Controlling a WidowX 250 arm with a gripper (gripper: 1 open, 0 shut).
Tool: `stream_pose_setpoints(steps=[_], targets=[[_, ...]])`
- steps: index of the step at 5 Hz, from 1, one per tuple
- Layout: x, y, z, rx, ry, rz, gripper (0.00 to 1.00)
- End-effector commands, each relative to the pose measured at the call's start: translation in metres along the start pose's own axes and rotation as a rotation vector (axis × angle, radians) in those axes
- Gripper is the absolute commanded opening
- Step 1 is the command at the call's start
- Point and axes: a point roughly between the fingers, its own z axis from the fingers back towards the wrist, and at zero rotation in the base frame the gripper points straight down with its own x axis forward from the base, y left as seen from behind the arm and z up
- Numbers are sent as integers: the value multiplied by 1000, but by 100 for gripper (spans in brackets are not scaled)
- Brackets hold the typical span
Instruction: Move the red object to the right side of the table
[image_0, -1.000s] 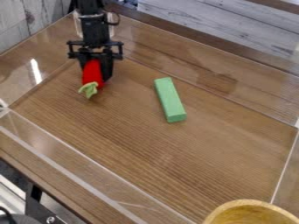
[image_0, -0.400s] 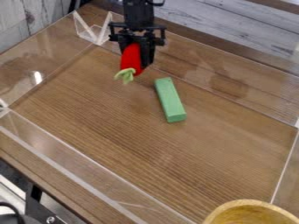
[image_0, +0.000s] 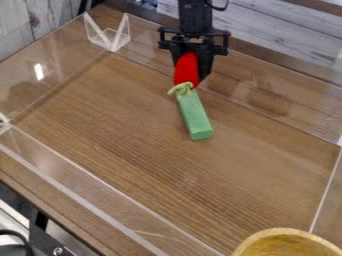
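The red object (image_0: 187, 70) — one only — hangs pinched in the gripper (image_0: 189, 66) above the far middle of the table (image_0: 107, 150), lifted off the wood, its pale leafy end (image_0: 178, 90) pointing down and just over the far tip of the green block (image_0: 195, 113).

Starting at the near edge: one rounded yellow rim (image_0: 286, 243) shows at the near right corner, cut off by the picture's border, and what it belongs to cannot be told. A low clear wall (image_0: 94, 205) runs along the near edge, with more clear walls down the left and right sides. The brown wood-grain top is bare across its near half.

Past the middle lies the single green block, long and flat on the wood, its length running from near-right to far-left, nearer the far edge than the near one.

Above the block's far tip is the one gripper, black, pointing steeply down, its two fingers (image_0: 171, 52) pressed in on the upper part of the red object from either side.

Farther still, in the far left corner, one clear bracket-like piece (image_0: 104, 34) stands on the tabletop — well apart from the gripper. Behind the far edge runs a pale plank wall (image_0: 287, 25).
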Motion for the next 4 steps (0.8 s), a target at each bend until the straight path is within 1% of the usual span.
stream_pose_setpoints(steps=[1, 3, 4], targets=[[2, -18, 29, -9, -94, 17, 0], [-10, -18, 46, -40, -131, -9, 0], [-10, -21, 76, -48, -141, -70, 0]])
